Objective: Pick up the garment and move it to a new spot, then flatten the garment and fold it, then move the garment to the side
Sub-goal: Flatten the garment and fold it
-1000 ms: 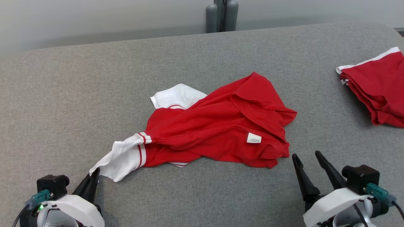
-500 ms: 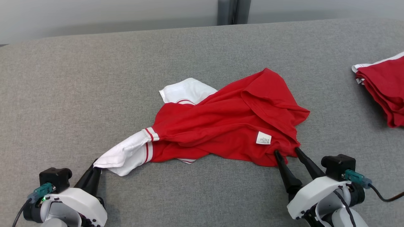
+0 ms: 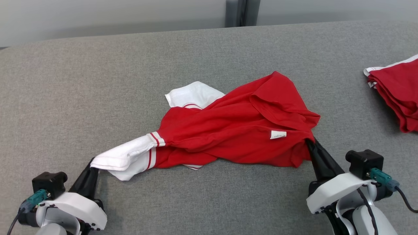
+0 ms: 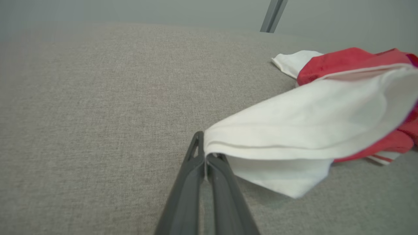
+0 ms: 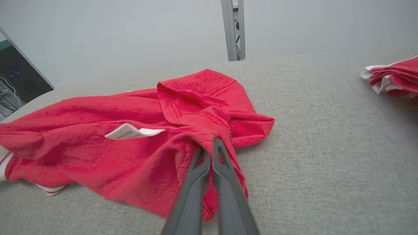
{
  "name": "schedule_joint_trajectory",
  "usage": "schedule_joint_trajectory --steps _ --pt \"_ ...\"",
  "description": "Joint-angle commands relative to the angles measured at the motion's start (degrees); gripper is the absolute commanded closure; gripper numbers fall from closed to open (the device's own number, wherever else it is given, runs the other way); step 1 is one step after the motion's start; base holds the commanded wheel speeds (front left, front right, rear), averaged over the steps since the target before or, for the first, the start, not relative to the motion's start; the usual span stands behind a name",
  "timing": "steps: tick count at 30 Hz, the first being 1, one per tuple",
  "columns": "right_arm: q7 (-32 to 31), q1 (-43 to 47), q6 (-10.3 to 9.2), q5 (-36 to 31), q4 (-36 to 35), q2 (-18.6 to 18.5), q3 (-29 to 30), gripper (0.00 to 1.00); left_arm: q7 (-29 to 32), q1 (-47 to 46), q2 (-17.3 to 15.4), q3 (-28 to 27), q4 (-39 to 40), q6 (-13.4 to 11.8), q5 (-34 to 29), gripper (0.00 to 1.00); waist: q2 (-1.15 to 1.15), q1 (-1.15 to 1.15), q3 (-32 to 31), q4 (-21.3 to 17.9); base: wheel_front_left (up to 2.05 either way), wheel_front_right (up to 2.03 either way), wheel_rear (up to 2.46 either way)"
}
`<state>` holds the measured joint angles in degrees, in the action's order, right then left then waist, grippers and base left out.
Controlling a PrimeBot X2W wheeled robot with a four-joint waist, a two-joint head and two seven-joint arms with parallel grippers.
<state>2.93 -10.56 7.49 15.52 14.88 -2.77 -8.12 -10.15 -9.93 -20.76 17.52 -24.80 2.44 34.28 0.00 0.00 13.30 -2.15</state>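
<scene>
A crumpled red garment [image 3: 235,130] with white sleeves lies near the middle of the grey cloth-covered table [image 3: 98,81]. Its body is bunched into loose folds. One white sleeve [image 3: 127,156], edged with red stripes at the seam, stretches toward the near left. A second white patch [image 3: 192,94] peeks out behind the red cloth on the far side. A small white label [image 3: 278,134] sticks out of the red fabric toward the right end.

The left gripper [image 3: 91,163] is at the tip of that near sleeve. In the left wrist view its jaws are pressed together on the sleeve's hemmed edge [image 4: 205,153], and the white cloth [image 4: 294,130] hangs lifted off the table from that pinch.

The right gripper [image 3: 310,143] is at the garment's near right corner. In the right wrist view its jaws are pressed together, pinching a gathered fold of red cloth [image 5: 209,147] just below a stitched hem, with the label [image 5: 134,133] off to the left in that view.

The garment sags between the two pinch points, and most of it rests on the table.

Well apart from it, at the far right edge of the table, sits a folded pile of red clothes with white trim [image 3: 395,94]. A grey metal post [image 3: 241,13] rises behind the table's far edge.
</scene>
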Motion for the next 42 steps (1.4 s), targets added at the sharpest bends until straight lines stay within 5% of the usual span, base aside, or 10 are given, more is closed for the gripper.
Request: schedule_joint_trajectory --steps 1,14,23,35,42 --pt "0.2 0.3 0.01 -0.8 -0.9 -0.3 0.5 1.00 -0.4 -1.1 -0.7 -0.6 0.8 -0.5 -0.5 1.00 0.00 0.00 -0.1 -0.1 0.00 0.00 0.00" --pt "-4.7 -6.2 0.01 -5.3 -16.1 -7.2 4.6 1.00 -1.3 -8.0 -5.8 -4.4 20.5 -5.8 -4.8 1.00 0.00 0.00 -3.9 0.2 0.00 0.00 0.00" --pt "-10.8 -19.8 0.00 -2.4 -23.2 -14.2 5.4 1.00 5.0 -28.0 -10.6 -5.3 27.1 -2.4 -5.6 1.00 0.00 0.00 -7.8 -0.3 0.00 0.00 0.00" --pt "-12.5 -31.3 0.00 3.6 -17.8 -16.4 3.6 1.00 10.3 -44.4 -7.9 -2.2 18.6 1.1 -3.4 1.00 0.00 0.00 -7.4 -1.3 0.00 0.00 0.00" --pt "-9.2 -44.7 0.00 8.6 -5.3 -14.5 1.0 1.00 7.2 -55.6 -5.3 -0.8 5.4 3.0 -3.7 1.00 0.00 0.00 -2.1 -2.3 0.00 0.00 0.00"
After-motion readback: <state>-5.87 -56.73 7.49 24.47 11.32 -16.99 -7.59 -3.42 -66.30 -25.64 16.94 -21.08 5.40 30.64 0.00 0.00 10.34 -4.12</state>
